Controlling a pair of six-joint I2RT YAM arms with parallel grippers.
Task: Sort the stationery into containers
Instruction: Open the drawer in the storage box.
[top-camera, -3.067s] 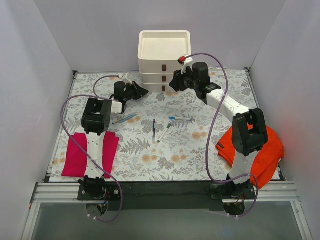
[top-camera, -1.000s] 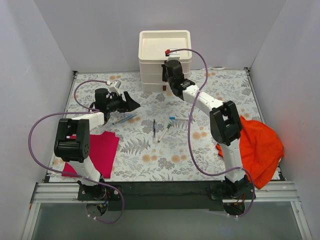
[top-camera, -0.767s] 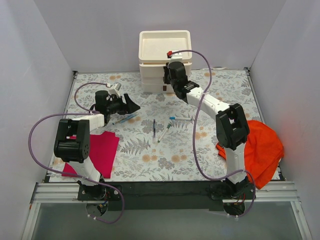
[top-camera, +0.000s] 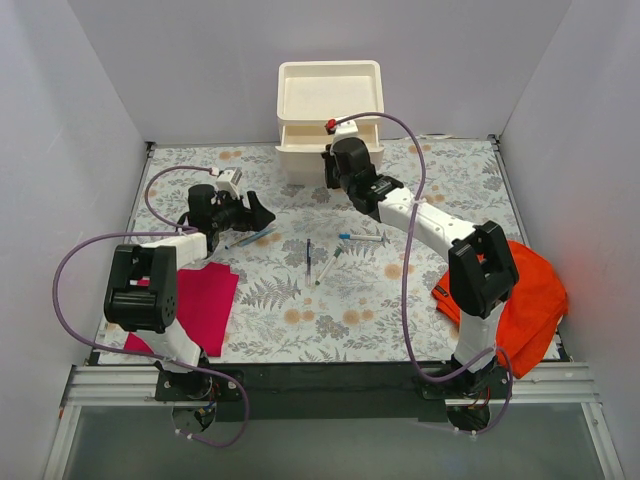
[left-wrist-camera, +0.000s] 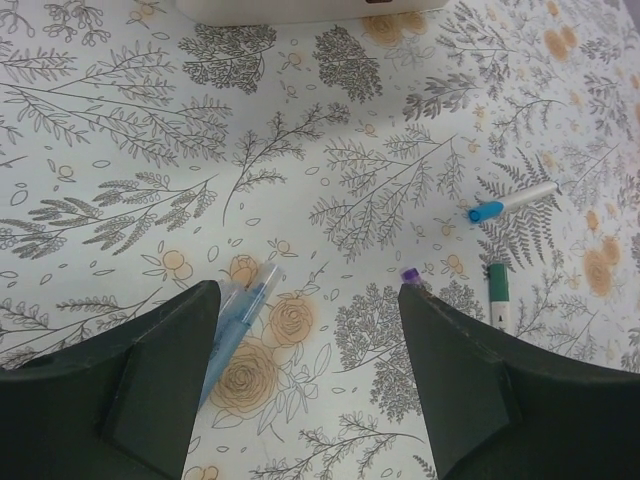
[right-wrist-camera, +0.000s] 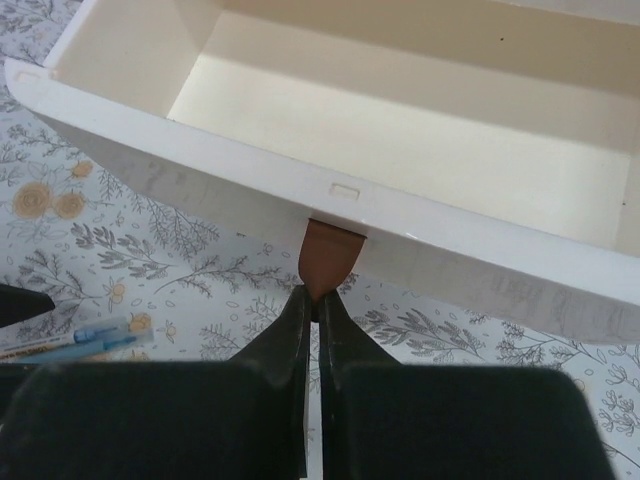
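While the right gripper's (right-wrist-camera: 320, 300) fingers press together on the small brown handle (right-wrist-camera: 330, 250) of a cream-white drawer (right-wrist-camera: 200, 180), that drawer stands open, its pale inside showing in the right wrist view. From above, the same gripper (top-camera: 335, 165) sits at the front of the drawer stack (top-camera: 300, 165), which carries a shallow square tray (top-camera: 283, 90) on top; the arm hides which drawer it grips.

The left gripper (left-wrist-camera: 305, 300) has its fingers (left-wrist-camera: 150, 380) spread wide and holds nothing. A translucent blue pen (left-wrist-camera: 235, 320) lies on the floral table cover (left-wrist-camera: 300, 130) just inside the left finger. Near the right finger lie the purple tip of a dark pen (left-wrist-camera: 410, 272) and a teal marker (left-wrist-camera: 498, 290). A white pen with a blue cap (left-wrist-camera: 510, 203) lies farther off. All four rest on the table, well apart from the drawers.

A magenta cloth (top-camera: 200, 305) lies by the left arm's base. An orange cloth (top-camera: 520, 300) lies by the right.
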